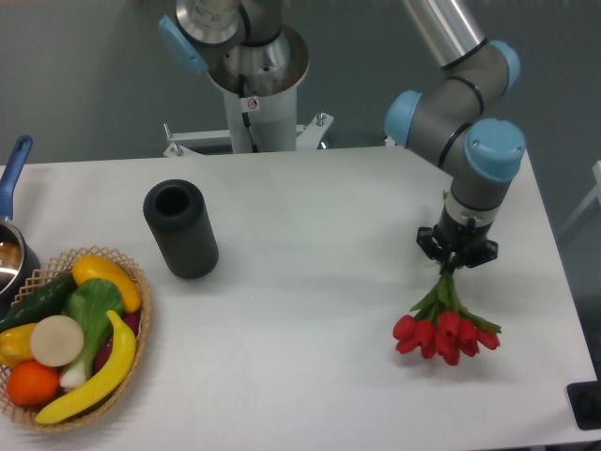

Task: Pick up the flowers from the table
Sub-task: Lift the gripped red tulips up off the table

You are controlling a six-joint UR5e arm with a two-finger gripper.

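Note:
The flowers [445, 331] are a small bunch of red tulips with green stems, at the right side of the white table [310, 282]. Their red heads point toward the front edge and the stems run up into my gripper [455, 258]. The gripper points straight down and is shut on the stems near their upper end. The tulip heads hang low, at or just above the tabletop; I cannot tell if they touch it. The fingertips are mostly hidden by the gripper body and stems.
A dark cylindrical cup [180, 228] stands at the left centre. A wicker basket [141, 329] with fruit and vegetables sits at the front left. A pot with a blue handle [11, 178] is at the left edge. The robot base [254, 85] stands behind the table.

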